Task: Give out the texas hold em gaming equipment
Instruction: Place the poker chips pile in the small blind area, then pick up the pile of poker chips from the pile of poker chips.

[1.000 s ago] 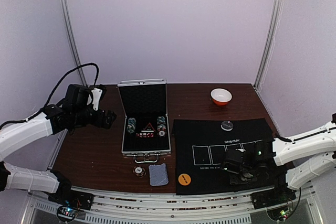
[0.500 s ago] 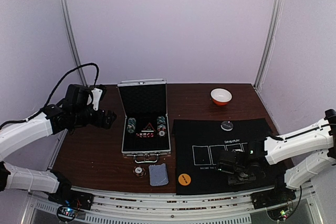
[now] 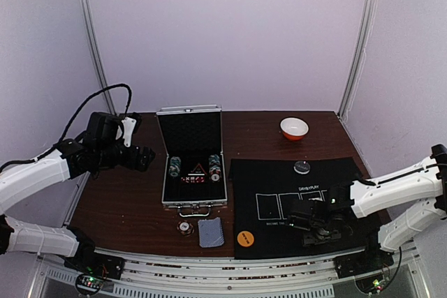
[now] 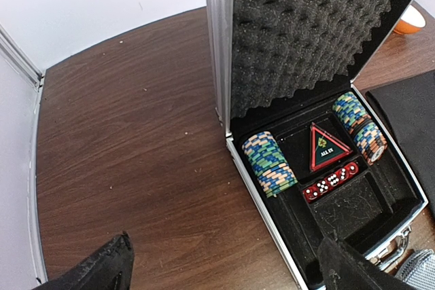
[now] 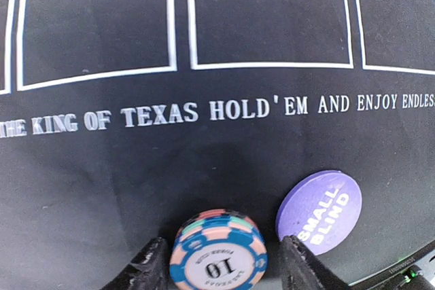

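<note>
Top view: right claw point(image 3: 318, 225) hid chip stack point(image 5: 217, 257); orange disc point(image 3: 244, 238) print too small to read; mat point(image 5: 204, 168) words cut off at both ends; brown wood counter point(image 3: 119, 200), pale walls point(image 3: 230, 33); mat read "KING OF TEXAS HOLD'EM AND ENJOY"; purple disc point(image 5: 319, 212) read "SMALL BLIND"; top chip read "10"; stack sat on mat between right claw's parted fingers point(image 5: 153, 266), near purple disc; left claw point(image 3: 142, 158) spread wide, held nothing.

The mat point(image 5: 102, 168) is matt cloth, the table point(image 4: 136, 134) grained wood (case point(image 4: 216, 45): metal).
</note>
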